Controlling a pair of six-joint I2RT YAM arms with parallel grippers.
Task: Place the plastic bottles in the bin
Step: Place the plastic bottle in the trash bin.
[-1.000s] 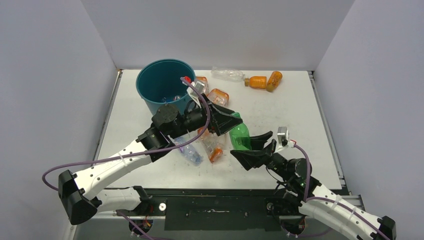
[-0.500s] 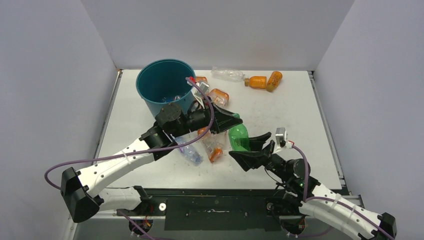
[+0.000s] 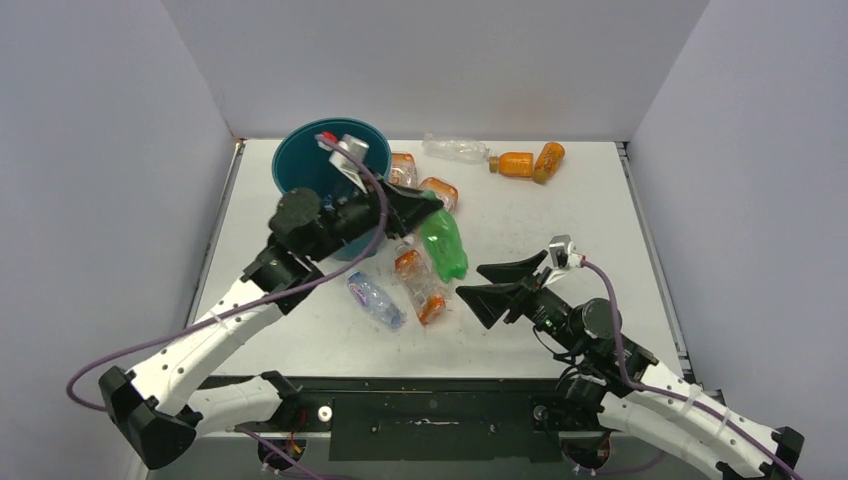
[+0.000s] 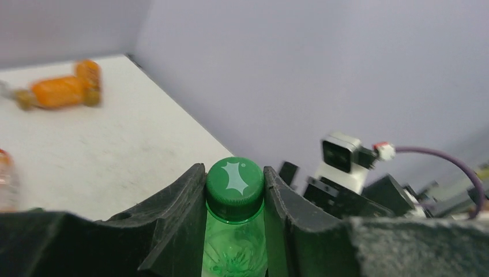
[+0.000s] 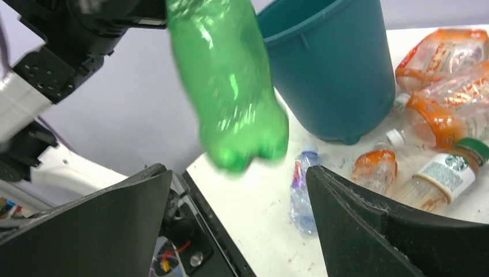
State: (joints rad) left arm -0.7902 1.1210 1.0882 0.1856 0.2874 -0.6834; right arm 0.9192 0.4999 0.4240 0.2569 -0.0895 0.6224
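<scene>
My left gripper (image 3: 412,203) is shut on the neck of the green bottle (image 3: 443,245), just below its green cap (image 4: 234,188), and holds it in the air to the right of the teal bin (image 3: 300,170). The green bottle also hangs in the right wrist view (image 5: 228,81), beside the bin (image 5: 334,69). My right gripper (image 3: 480,282) is open and empty, high over the table to the right of the bottle pile. Clear bottles with orange labels (image 3: 418,285) and a blue-tinted one (image 3: 375,299) lie below the green bottle.
Two orange bottles (image 3: 530,161) and a clear one (image 3: 455,149) lie at the back wall. More orange-labelled bottles (image 3: 420,185) lie right of the bin. A brown bottle with a green cap (image 5: 444,176) lies by the pile. Walls enclose the table on three sides.
My left gripper has taken the green bottle from my right gripper in the air and swung it left and back toward the bin. My right gripper has opened, let go of the bottle and shifted slightly.
</scene>
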